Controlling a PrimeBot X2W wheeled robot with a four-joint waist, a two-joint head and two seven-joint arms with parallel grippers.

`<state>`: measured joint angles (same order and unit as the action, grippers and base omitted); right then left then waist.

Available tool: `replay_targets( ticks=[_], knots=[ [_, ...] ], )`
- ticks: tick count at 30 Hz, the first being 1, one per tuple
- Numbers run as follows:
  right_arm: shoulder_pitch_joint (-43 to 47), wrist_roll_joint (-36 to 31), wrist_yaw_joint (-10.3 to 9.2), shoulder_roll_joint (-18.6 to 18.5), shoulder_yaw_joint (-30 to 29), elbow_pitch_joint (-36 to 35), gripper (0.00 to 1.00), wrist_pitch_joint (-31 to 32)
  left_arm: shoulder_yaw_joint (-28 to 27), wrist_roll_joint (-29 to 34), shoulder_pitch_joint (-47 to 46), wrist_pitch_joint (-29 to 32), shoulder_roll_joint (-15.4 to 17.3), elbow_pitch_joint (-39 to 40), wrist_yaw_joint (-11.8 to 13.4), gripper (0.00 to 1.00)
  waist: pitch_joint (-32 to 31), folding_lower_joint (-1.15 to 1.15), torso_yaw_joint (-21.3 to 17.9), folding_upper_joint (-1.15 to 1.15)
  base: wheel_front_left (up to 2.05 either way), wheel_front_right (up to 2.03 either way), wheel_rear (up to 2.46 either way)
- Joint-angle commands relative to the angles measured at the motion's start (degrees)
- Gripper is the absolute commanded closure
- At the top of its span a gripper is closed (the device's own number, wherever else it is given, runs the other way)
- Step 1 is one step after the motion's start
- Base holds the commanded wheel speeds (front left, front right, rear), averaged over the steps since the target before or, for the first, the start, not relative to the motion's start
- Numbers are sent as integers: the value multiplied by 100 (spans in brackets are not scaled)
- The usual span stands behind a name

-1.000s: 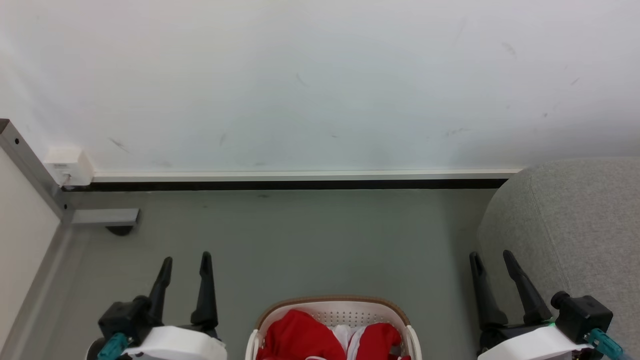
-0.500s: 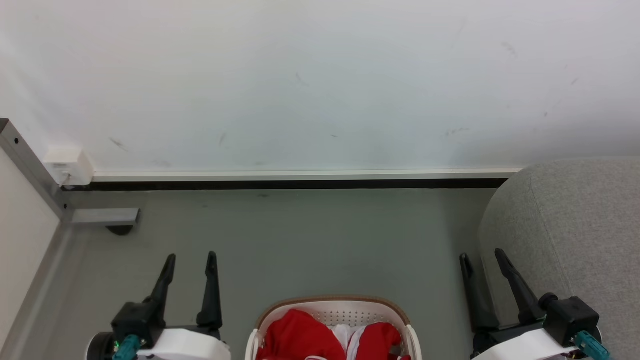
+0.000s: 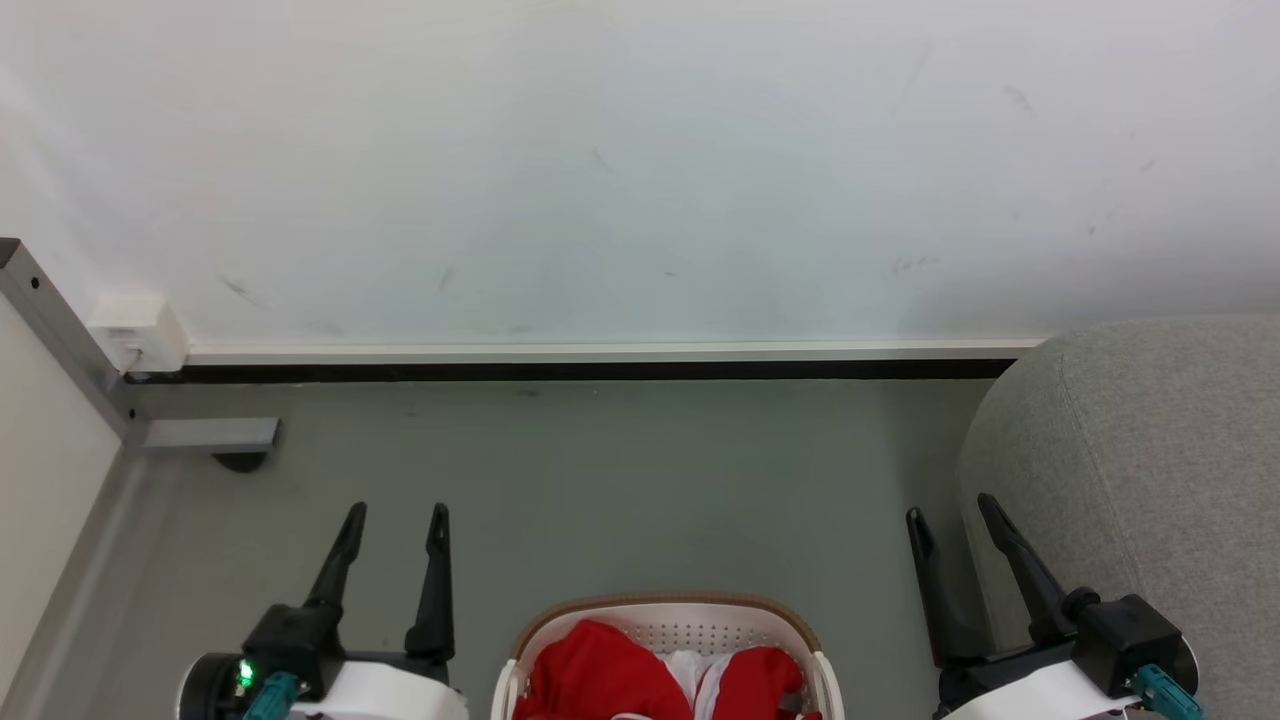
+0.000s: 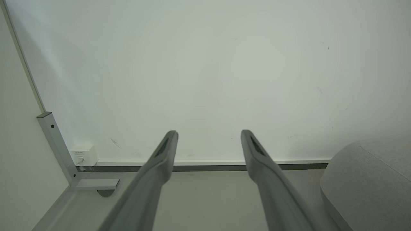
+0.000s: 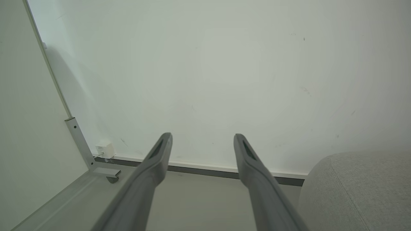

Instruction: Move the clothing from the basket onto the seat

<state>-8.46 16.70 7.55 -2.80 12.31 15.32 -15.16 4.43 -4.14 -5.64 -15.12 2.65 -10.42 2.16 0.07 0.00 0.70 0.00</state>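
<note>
Two red pieces of clothing [image 3: 600, 670] lie in the basket [image 3: 665, 606] on the grey-green floor [image 3: 640, 480] in the head view, seat [image 3: 1150, 450] at right, white wall [image 3: 640, 150] ahead; left gripper [image 3: 397, 512] and right gripper [image 3: 950, 508] flank it, pointing forward. Left wrist view: jaws wide, empty. Right wrist view: likewise.

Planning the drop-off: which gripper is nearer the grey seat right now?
Right. The right gripper, open, is beside the rounded edge of the seat; the left gripper, also open, is on the far side of the basket.
</note>
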Motion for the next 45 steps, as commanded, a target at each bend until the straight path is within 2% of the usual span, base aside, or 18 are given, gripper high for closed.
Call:
replay_targets(
  ticks=[1, 18, 25, 36, 45],
  knots=[
    [-53, -7, -12, -17, -15, 25, 0, 1, -4, 6, -51, -6, 43, -10, 19, 0, -1, 0, 2, 0, 0, 0, 0],
    [-69, 11, -12, -18, -10, 76, 0, 1, -36, -50, -46, -5, 42, -8, 32, 0, 8, 0, -56, 0, 0, 0, 0],
    [-85, 0, -12, -18, -47, 55, 0, 3, -95, -12, -33, -5, 39, -7, -16, 0, 104, 0, -320, 0, 0, 0, 0],
    [-376, 59, -12, -17, -57, -55, 0, 3, -209, 46, -333, -5, 39, -110, -148, 0, 778, 0, -922, 0, 0, 0, 0],
    [-818, 136, -12, -15, -283, -321, 0, 3, -8, 298, -873, -5, 172, -941, -456, 0, 1631, 0, -1288, 0, 0, 0, 0]
  ],
)
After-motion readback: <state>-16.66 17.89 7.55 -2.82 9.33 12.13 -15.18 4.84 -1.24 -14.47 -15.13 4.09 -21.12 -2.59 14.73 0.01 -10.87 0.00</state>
